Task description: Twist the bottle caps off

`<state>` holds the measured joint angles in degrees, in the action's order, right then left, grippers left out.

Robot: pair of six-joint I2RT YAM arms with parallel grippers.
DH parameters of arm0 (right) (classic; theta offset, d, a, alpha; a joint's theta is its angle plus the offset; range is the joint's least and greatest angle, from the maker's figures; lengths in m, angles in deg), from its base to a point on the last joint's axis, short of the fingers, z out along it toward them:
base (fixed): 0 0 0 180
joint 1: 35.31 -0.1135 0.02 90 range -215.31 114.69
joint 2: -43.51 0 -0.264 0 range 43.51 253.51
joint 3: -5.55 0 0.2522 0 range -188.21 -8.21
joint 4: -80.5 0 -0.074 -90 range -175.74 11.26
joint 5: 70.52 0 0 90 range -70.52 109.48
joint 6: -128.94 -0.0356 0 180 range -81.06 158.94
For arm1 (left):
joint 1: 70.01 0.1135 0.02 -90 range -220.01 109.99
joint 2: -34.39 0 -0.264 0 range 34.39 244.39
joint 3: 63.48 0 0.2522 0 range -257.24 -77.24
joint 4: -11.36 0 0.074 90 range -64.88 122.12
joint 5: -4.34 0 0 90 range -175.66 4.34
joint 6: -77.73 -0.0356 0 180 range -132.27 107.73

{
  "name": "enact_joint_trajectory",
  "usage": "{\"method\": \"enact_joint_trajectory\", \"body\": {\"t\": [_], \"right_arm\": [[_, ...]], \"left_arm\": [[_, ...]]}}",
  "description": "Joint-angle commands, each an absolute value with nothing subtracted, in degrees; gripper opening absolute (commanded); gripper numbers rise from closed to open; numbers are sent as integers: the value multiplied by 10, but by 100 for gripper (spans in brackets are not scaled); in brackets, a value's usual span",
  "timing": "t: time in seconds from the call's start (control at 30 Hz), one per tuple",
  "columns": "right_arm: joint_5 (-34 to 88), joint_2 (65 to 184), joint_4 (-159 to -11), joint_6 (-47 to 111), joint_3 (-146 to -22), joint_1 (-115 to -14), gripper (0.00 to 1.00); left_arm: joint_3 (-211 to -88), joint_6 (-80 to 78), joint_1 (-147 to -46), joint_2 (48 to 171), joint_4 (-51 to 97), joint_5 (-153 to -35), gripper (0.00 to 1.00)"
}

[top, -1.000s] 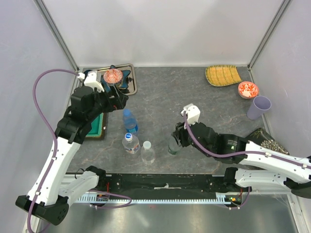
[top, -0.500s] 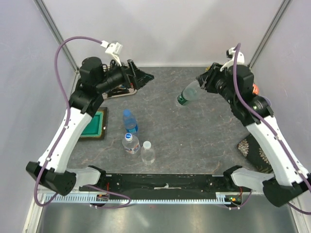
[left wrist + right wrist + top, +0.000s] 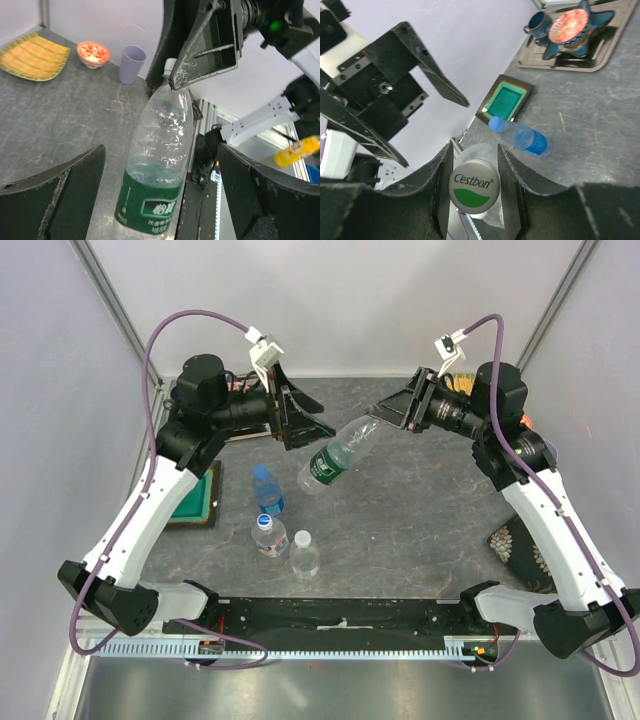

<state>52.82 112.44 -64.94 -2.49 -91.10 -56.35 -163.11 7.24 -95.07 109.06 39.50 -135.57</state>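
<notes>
**Clenched right claw (image 3: 385, 418) held greenish bottle (image 3: 335, 455) aloft by its cap end**

Its two fingers (image 3: 441, 180) pressed in on either side of the white-and-green cap (image 3: 474, 186), which was still on. The greenish bottle hung tilted above the middle of the bench (image 3: 420, 530), cap end up toward the right arm and green-labelled end down toward the left. The left claw (image 3: 306, 426) was released, its fingers spread wide. In its wrist view the labelled end of the bottle showed between those fingers without touching either.

Three more bottles stood upright and capped on the bench, near the front left. The blue-tinted bottle (image 3: 267, 490) was farthest back. The labelled bottle (image 3: 268, 536) stood just in front of it, and the plain clear bottle (image 3: 303, 554) was close to the labelled one's right. A green tray (image 3: 197, 498) lay on the bench to their left. A lilac cup (image 3: 131, 63) stood at the far right of the bench, beside a red-patterned bowl (image 3: 93, 52).
</notes>
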Motion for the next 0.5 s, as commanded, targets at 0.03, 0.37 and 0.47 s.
{"method": "enact_joint_trajectory", "body": {"t": [0.03,0.37,0.47], "right_arm": [[574,1116,-664,-18,-953,-583,0],[581,1135,-653,-3,-986,-604,0],[581,1137,-653,0,-988,-608,0]], "left_arm": [[-1660,5,-982,1112,430,-1405,100],[-1673,-17,-1008,1144,437,-1446,100],[-1664,-29,-1014,1139,439,-1456,100]]}}
